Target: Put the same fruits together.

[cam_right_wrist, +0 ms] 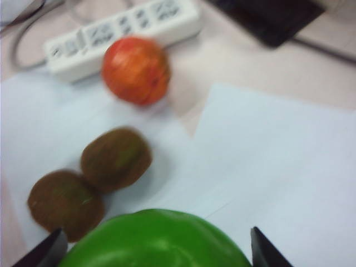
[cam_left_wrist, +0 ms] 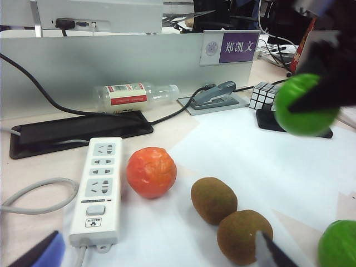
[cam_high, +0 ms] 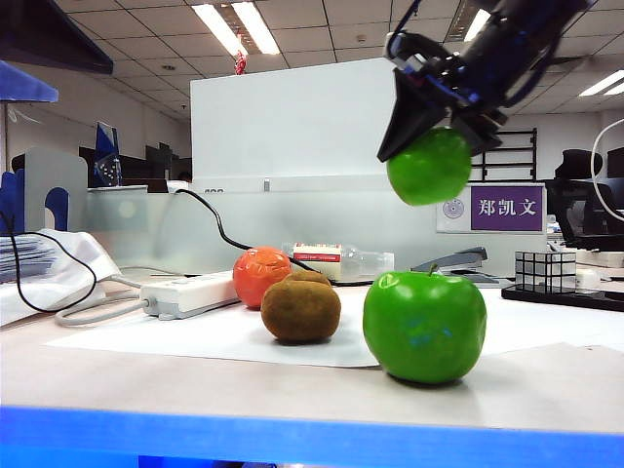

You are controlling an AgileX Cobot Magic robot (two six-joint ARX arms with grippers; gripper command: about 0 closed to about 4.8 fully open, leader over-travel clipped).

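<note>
- Green apple (cam_high: 425, 327): one, glossy, with stem, resting on the white paper sheet (cam_high: 234, 336) at the near edge of the tabletop (cam_high: 292, 390); nearest item in the exterior view.
- Kiwis: two, fuzzy brown ovals. Near kiwi (cam_high: 300, 311) lies left of the resting apple; far kiwi (cam_high: 308, 278) sits just behind it, the two touching or nearly so in the right wrist view.
- Tangerine (cam_high: 261, 276): one visible, orange-red, beside the far kiwi and next to the white power strip (cam_high: 185, 292).
- Left gripper (cam_left_wrist: 161, 253): high above the tabletop, released and holding nothing; only its fingertips (cam_left_wrist: 275, 253) show.
- Right gripper (cam_high: 434, 136): raised high above the tabletop, right of centre, black fingers grasping a second green apple (cam_high: 429, 167) held clear in the air.
- Clear plastic bottle (cam_high: 341, 261): lying on its side behind the fruit.
- Stapler (cam_high: 458, 261): right of the bottle.
- Gridded cube (cam_high: 544, 271): far right, on a black tray.
</note>
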